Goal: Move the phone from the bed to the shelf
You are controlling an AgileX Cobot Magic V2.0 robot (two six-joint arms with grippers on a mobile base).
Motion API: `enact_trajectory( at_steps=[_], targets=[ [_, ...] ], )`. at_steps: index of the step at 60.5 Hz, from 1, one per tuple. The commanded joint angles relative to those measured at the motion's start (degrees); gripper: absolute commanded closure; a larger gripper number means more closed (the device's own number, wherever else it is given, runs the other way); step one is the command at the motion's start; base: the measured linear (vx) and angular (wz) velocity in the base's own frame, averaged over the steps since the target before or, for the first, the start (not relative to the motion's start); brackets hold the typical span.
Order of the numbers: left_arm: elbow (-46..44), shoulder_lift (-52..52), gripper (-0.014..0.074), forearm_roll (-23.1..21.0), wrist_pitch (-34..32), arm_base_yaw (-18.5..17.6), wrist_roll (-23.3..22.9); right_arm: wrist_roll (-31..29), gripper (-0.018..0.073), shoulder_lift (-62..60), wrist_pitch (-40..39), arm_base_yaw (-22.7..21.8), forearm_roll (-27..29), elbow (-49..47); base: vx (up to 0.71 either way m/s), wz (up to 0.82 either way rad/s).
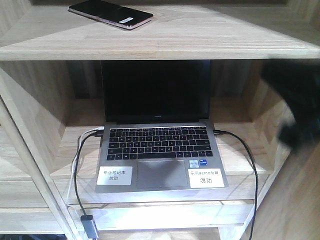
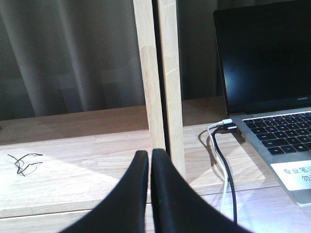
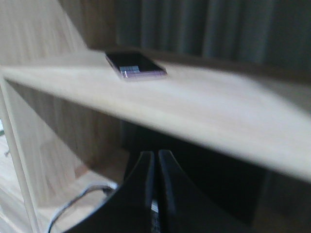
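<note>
The phone (image 1: 111,13) is lying flat on the upper board of the shelf (image 1: 200,42), above the open grey laptop (image 1: 160,145). The placing is looking finished. Both the left gripper (image 2: 149,160) and, though its view is blurred, the right gripper (image 3: 156,160) are showing closed, empty jaws; probably only retreating is remaining.

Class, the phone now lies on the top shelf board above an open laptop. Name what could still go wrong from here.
1. The phone lies flat near the back of the shelf; a bump from the right gripper, shut just below that board, might nudge it off.
2. If it fell, it could land on the open laptop directly beneath.
</note>
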Motion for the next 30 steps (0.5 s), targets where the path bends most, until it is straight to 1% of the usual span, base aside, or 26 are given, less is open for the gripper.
enact_trajectory(
  at_steps=[1, 16, 30],
  targets=[
    [-1.46, -0.22, 0.0596, -0.4, -3.97, -0.12, -0.17, -0.47, 0.0563, -4.57, -3.54, -0.2, 1.15, 3.79, 0.0, 0.0],
    [-1.46, -0.22, 0.0596, -0.4, -3.97, -0.12, -0.17, -0.47, 0.0563, -15.76, -3.96, -0.2, 1.49, 15.6, 0.0, 0.0],
    [-1.46, -0.22, 0.0596, -0.4, -3.97, -0.12, -0.17, -0.47, 0.0563, -22.61, -4.73, -0.2, 1.71, 21.07, 0.0, 0.0]
  ],
)
